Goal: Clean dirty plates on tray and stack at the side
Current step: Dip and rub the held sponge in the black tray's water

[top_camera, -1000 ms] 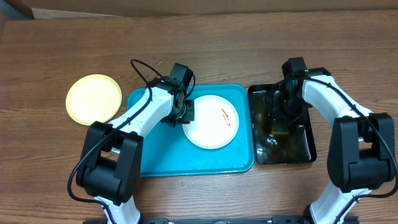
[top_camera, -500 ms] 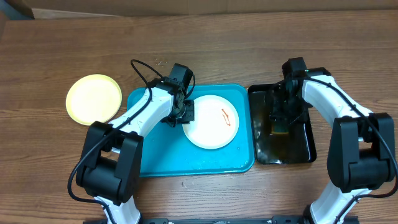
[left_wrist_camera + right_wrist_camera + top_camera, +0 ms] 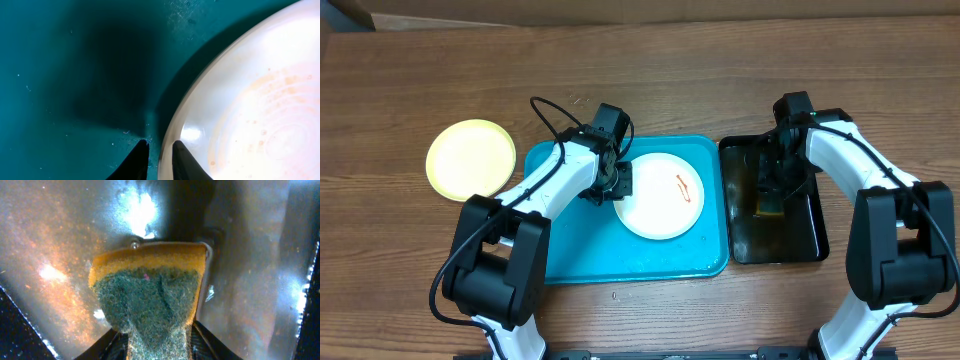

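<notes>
Two arms hold their stations over a brown wood-grain table (image 3: 640, 70), almost unmoved from a second ago; only the pincers have drawn in. The left gripper (image 3: 160, 150) stands narrow astride the left rim of the white plate (image 3: 660, 195), one tip inside the rim and one on the turquoise tray (image 3: 570, 255) outside it. A sliver of tray shows beside the outer tip, so whether the pinch is made cannot be told. The right gripper (image 3: 157, 340) has closed on the two sides of a sponge (image 3: 150, 290), green scouring face toward the wrist camera, low over the wet black tray (image 3: 815, 245) just right of the turquoise one.

The white plate lies right of centre on the turquoise tray, and its orange smear (image 3: 685, 188) suggests it is not yet wiped. A yellow-green plate (image 3: 471, 159) sits alone on the table, left of the tray and apart from it; no third plate shows. By the look of it, one arm is steadying the dirty plate while the other takes up the scrubber, with the wipe next.

The tray floor is scuffed and speckled, and the black tray gleams with water. Of the room, only a pale strip (image 3: 620, 8) shows beyond the table's far edge.
</notes>
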`<state>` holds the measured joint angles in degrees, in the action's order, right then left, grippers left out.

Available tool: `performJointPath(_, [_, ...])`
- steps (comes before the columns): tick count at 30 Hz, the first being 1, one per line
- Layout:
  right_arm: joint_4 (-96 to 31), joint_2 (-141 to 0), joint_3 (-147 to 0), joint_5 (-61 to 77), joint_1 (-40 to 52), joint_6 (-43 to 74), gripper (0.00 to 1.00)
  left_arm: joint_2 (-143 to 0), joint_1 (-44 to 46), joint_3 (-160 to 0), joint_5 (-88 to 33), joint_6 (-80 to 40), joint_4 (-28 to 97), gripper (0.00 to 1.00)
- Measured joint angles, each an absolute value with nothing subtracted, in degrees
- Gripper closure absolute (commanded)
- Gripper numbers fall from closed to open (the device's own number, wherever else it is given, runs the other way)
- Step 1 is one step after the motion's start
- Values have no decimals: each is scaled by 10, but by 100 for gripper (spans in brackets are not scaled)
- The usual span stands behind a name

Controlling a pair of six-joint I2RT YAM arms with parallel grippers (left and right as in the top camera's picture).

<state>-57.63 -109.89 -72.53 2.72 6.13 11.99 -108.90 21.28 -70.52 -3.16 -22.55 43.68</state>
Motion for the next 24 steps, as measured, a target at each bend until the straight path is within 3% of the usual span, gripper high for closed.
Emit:
performJointPath(2, [-576,-1099,-725,27,62,120,60,-1089,213,-705,-31,-225,437,83])
performJointPath(5, [-576,-1099,-725,28,62,122,91,-1089,213,-705,-31,-225,437,84])
performJointPath(6, [-576,-1099,-725,27,61,120,96,-1089,213,-705,-32,-225,437,83])
performJointPath(10, [-572,-1099,-725,27,62,120,96,-1094,213,-705,-32,-225,434,85])
performJointPath(13, [-587,-1099,-727,27,61,120,96,-1100,213,-705,-32,-227,434,96])
performJointPath(24, [-671,-1099,-842,20,72,120,96,-1100,212,-705,-40,-225,434,96])
